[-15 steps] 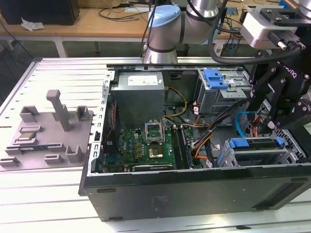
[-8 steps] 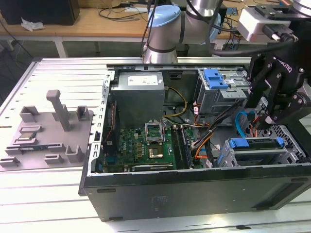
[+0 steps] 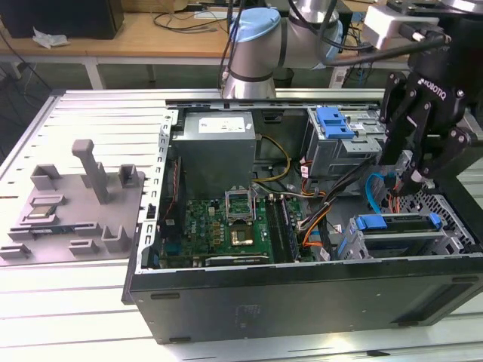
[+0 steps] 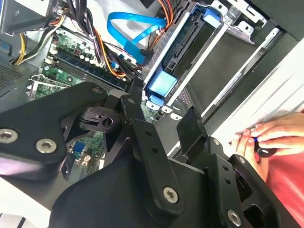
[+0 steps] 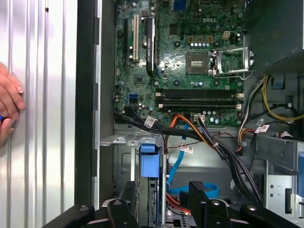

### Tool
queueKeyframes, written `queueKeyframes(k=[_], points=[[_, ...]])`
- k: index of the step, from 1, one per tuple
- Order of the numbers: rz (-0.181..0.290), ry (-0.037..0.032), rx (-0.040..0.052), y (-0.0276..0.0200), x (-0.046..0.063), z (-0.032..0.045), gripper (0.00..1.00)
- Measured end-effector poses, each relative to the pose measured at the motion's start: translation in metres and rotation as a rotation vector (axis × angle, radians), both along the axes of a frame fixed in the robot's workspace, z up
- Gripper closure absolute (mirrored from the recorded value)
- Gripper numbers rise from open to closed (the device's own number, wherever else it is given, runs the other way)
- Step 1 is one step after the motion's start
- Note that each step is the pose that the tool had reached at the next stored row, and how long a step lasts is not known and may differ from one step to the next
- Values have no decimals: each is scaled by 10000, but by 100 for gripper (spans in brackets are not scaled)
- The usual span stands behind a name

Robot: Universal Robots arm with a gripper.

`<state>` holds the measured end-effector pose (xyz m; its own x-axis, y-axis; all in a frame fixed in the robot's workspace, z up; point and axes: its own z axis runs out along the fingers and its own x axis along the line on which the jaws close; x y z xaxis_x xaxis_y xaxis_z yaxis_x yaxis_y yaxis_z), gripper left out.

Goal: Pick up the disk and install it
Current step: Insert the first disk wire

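One arm (image 3: 256,45) reaches over the open computer case (image 3: 302,302) from the far side, its wrist bent so that the single gripper (image 3: 415,179) points down and hangs just above the drive cage at the exterior view's right. Two fingers (image 5: 198,199) stand spread, with nothing pinched between them. One disk (image 3: 400,223) lies in that cage directly below the gripper and apart from it; it seems fully seated, though the cage hides much of it. One person's hands hold a small dark device beside the case. One grey tray (image 3: 45,226) sits well apart, at the exterior view's left.
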<state>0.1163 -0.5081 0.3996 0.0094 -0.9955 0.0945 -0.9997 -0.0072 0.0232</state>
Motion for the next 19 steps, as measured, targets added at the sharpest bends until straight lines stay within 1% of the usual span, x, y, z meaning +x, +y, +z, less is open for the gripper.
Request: queueKeyframes(k=[1, 2, 4, 5, 6, 8, 11, 16, 19], points=[[0, 4, -81, 26, 9, 0, 44], [0, 9, -195, 62, 21, 0, 44], [0, 24, -369, 123, 55, 0, 44], [0, 32, -429, 145, 70, 0, 44], [1, 39, -517, 179, 90, 0, 44], [-2, 46, -611, 213, 123, 0, 44], [-33, 49, -667, 245, 168, 1, 44], [-183, 54, -670, 315, 226, -1, 44], [-249, 56, -669, 340, 252, -4, 44]])
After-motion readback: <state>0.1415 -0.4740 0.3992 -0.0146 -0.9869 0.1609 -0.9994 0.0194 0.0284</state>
